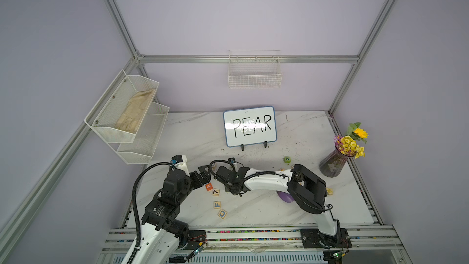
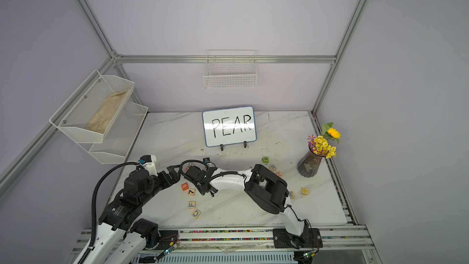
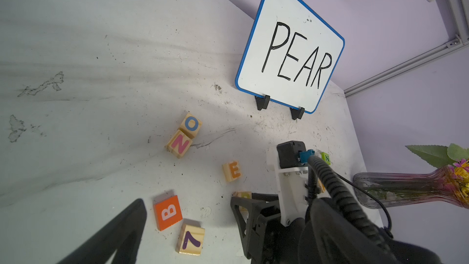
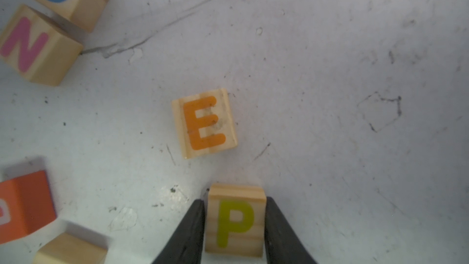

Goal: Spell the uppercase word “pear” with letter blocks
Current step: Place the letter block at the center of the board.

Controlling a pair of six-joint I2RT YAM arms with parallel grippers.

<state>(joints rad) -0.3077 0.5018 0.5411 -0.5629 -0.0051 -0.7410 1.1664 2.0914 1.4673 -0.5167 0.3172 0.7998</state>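
My right gripper (image 4: 234, 199) is opening around the P block (image 4: 234, 222), a pale wooden cube with a yellow-green P; its black fingers (image 4: 193, 224) lie at both sides. The cube sits on the marble table (image 4: 330, 97). Just beyond it lies the E block (image 4: 204, 123), with an orange letter and nothing touching it. The left wrist view shows E (image 3: 232, 171) and a sliver of P (image 3: 243, 195). Far right in a top view sit the blue R block (image 2: 272, 167) and a block with an unreadable orange letter (image 2: 278, 174). My left gripper (image 1: 204, 176) is open and holds nothing.
A whiteboard reading PEAR (image 1: 250, 126) stands at the back. The orange B cube (image 1: 208, 186), 7 (image 1: 216, 192), F (image 1: 217, 204) and C (image 1: 222, 214) lie near the front left. O (image 3: 191, 124) and N (image 3: 179, 144) touch each other. A green N cube (image 1: 287, 159) and a flower vase (image 1: 333, 163) stand on the right.
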